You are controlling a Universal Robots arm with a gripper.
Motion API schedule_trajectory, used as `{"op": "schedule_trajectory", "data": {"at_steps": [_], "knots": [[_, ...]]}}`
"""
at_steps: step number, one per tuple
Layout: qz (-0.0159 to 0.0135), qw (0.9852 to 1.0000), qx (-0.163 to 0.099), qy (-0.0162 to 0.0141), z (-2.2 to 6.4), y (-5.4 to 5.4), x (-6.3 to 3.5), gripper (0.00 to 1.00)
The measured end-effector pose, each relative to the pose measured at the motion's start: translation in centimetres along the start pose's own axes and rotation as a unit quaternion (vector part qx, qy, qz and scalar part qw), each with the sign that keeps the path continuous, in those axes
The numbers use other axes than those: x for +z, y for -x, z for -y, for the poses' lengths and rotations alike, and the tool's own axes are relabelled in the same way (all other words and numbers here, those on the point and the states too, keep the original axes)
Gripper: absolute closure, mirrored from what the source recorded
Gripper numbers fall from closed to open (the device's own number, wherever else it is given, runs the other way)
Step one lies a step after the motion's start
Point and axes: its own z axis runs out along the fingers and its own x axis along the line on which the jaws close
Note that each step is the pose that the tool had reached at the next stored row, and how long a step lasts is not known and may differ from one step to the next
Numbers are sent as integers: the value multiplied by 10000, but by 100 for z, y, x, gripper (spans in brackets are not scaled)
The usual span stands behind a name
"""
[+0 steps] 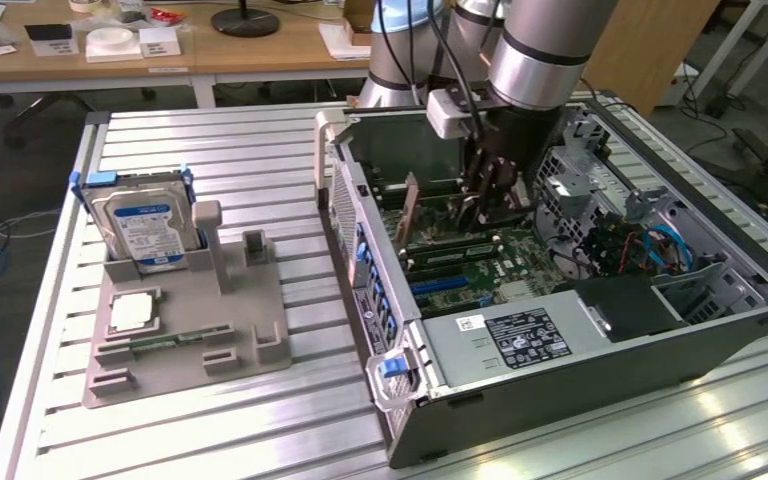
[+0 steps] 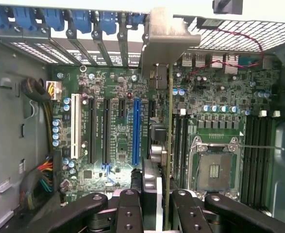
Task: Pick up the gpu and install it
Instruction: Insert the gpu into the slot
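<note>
Gripping one gpu (image 2: pixel 161 77) edge-on, two fingers (image 2: pixel 128 213) clamp it over one motherboard (image 2: pixel 108 121).

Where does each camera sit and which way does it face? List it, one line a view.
Exterior view: off the arm, raised, looking down into the open computer case; the arm shows.
Wrist view: on the wrist, facing the motherboard along the gpu; jaws shut on the gpu show.
Shared: gpu, motherboard, case.

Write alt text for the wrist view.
The gripper holds the gpu edge-on over the motherboard inside the open case, its silver bracket toward the rear slot openings. A blue slot and an empty processor socket flank the card.
</note>
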Motion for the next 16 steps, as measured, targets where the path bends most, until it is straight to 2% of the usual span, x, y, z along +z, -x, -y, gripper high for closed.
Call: {"op": "schedule_trajectory", "data": {"at_steps": [11,16], "knots": [[-1,10000,0,1,-39,-32,105,72],[0,10000,1,0,-42,-78,151,72]]}}
